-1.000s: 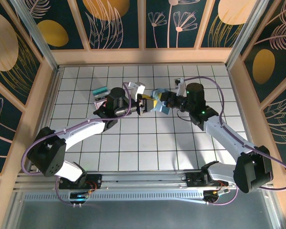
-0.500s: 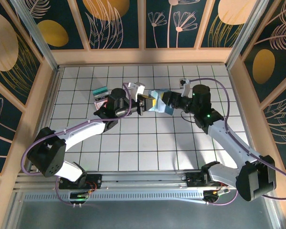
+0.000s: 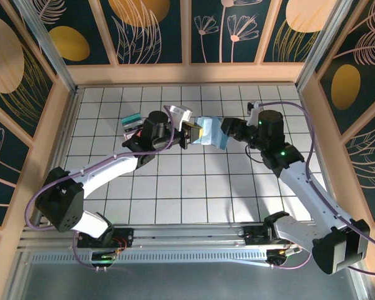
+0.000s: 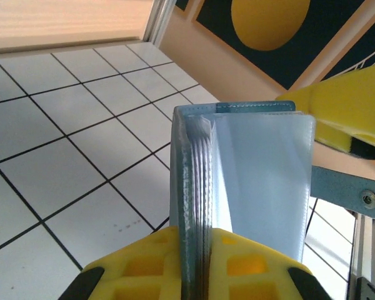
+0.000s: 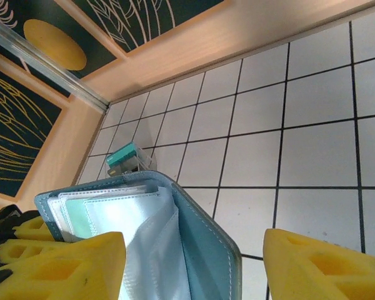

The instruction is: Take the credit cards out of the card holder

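Right gripper [image 3: 228, 129] just sprung wide, letting go of the card holder [image 3: 209, 133]; left gripper [image 3: 189, 135] clamped on its edge, holding it aloft mid-table. Credit cards [image 5: 81, 215] inside yet, regrasp likely needed.

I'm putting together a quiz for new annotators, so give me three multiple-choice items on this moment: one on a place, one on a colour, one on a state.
1. Where does the teal card pile lie? A) on the tiled table, left of the left gripper B) in a bowl C) on a shelf
2. What colour are the fingers of the right gripper? A) red B) yellow C) green
3. How is the left gripper? A) wide open B) shut on nothing C) shut on the card holder
Key: A, the pile rests on white tiles; B, both fingers show yellow; C, its fingers clamp the card holder between them.
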Controlling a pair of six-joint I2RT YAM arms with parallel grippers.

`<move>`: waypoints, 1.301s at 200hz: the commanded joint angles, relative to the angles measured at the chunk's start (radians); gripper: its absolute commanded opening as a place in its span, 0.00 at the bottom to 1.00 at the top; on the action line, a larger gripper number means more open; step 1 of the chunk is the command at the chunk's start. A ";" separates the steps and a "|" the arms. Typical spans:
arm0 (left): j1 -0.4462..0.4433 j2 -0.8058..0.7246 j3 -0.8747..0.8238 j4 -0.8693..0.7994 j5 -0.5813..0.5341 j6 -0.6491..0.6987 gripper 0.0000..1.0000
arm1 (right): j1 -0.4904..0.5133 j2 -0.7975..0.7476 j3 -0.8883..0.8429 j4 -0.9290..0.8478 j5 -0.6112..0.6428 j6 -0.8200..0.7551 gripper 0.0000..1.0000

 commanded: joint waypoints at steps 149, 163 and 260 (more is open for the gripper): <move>-0.003 -0.024 0.009 0.034 0.054 -0.069 0.12 | 0.119 0.195 0.068 -0.093 0.308 -0.076 0.74; -0.003 -0.032 0.004 0.033 0.046 -0.070 0.12 | 0.090 0.185 0.048 -0.079 0.299 -0.064 0.71; -0.003 -0.047 -0.009 -0.003 -0.047 -0.062 0.08 | 0.057 0.072 0.042 -0.137 0.326 -0.065 0.67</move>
